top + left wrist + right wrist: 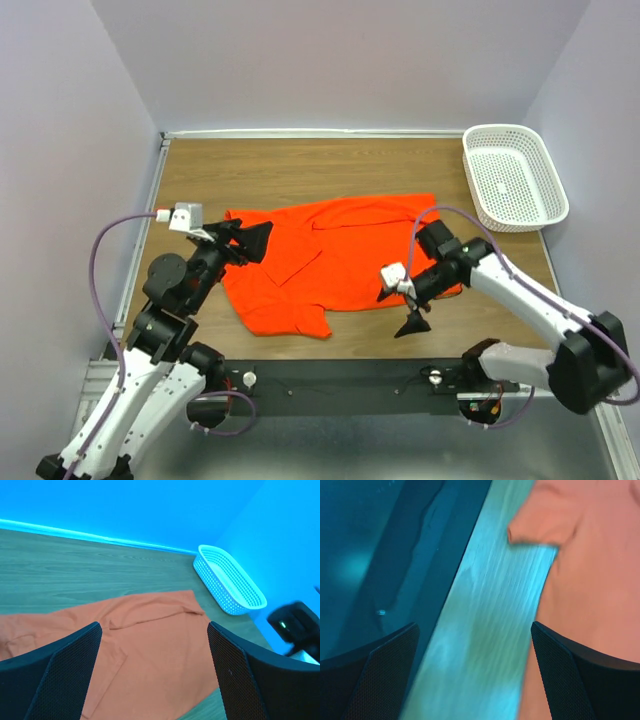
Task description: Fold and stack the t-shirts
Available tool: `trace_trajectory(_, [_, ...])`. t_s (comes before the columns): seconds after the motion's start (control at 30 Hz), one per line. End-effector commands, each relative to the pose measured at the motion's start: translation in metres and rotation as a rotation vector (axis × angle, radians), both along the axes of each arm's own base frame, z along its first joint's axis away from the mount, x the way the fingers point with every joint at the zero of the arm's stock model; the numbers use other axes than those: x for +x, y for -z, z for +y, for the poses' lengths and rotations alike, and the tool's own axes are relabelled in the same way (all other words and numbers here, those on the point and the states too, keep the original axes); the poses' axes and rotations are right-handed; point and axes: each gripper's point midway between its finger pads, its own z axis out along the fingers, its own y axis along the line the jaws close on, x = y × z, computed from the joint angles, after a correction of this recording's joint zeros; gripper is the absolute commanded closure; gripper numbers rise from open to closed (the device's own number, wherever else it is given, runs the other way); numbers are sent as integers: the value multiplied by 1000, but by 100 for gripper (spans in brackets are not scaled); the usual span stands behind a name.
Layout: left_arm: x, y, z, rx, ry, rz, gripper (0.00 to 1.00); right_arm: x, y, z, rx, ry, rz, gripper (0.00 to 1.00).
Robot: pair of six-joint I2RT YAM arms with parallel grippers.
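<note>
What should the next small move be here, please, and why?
Probably move the right gripper to the t-shirt's near sleeve and pinch: both it and the left gripper are open and empty, and the t-shirt lies spread, not compactly folded.

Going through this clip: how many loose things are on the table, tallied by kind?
Orange-red t-shirt: 1
White lattice basket: 1
Total: 2
</note>
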Motion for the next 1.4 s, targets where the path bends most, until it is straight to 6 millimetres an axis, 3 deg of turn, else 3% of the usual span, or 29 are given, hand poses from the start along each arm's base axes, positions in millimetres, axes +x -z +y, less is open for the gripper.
trace_trajectory(0.0, [-4,9,31,-3,-141,20,5,-1,-11,54,127,-171,-305,0])
trace_trajectory(0.07, [-9,4,34,17,-142,-7,5,-3,5,67,22,-200,-328,0])
trace_trajectory(0.1, [-10,3,35,36,-141,-16,5,-12,6,90,33,-235,-375,0])
trace_trajectory(0.13, [-11,-1,37,50,-146,-25,5,-14,22,100,-19,-227,-378,0])
trace_trajectory(0.17, [-10,3,40,90,-161,-17,5,-7,34,102,-87,-189,-433,0])
trace_trajectory(0.2, [-10,6,43,113,-172,-10,5,-19,39,116,-81,-232,-467,0])
trace_trajectory(0.27, [-10,5,51,111,-214,8,5,-17,53,126,-135,-220,-467,0])
trace_trajectory(0.43, [-11,4,47,120,-184,-44,5,-12,71,141,-185,-196,-564,7])
trace_trajectory(0.6, [-16,-1,44,114,-163,-66,5,-5,90,148,-229,-155,-615,25])
trace_trajectory(0.77, [-22,-7,48,90,-169,-91,5,-5,91,155,-225,-141,-625,41])
trace_trajectory(0.8, [-22,-8,49,84,-171,-95,5,-4,91,157,-220,-135,-629,51])
trace_trajectory(0.9, [-25,-10,50,74,-171,-105,5,1,91,163,-229,-99,-623,69])
trace_trajectory(1.0, [-26,-11,50,70,-172,-105,5,3,76,174,-183,-48,-589,82])
trace_trajectory(1.03, [-26,-11,50,68,-172,-106,5,3,62,182,-137,-12,-548,85])
trace_trajectory(1.07, [-26,-11,51,68,-174,-106,5,9,52,187,-112,27,-519,87])
trace_trajectory(1.13, [-26,-10,51,71,-174,-104,5,50,34,186,-78,194,-450,99])
trace_trajectory(1.17, [-26,-11,50,68,-169,-106,5,69,22,187,-50,318,-374,99])
trace_trajectory(1.2, [-26,-11,50,68,-168,-107,5,108,12,172,-41,493,-289,100])
trace_trajectory(1.27, [-26,-10,49,70,-165,-108,5,148,2,158,-17,659,-266,95])
trace_trajectory(1.3, [-26,-10,49,70,-162,-108,5,166,6,145,-36,739,-253,65])
trace_trajectory(1.37, [-26,-11,46,71,-152,-111,5,174,15,134,-61,809,-218,41])
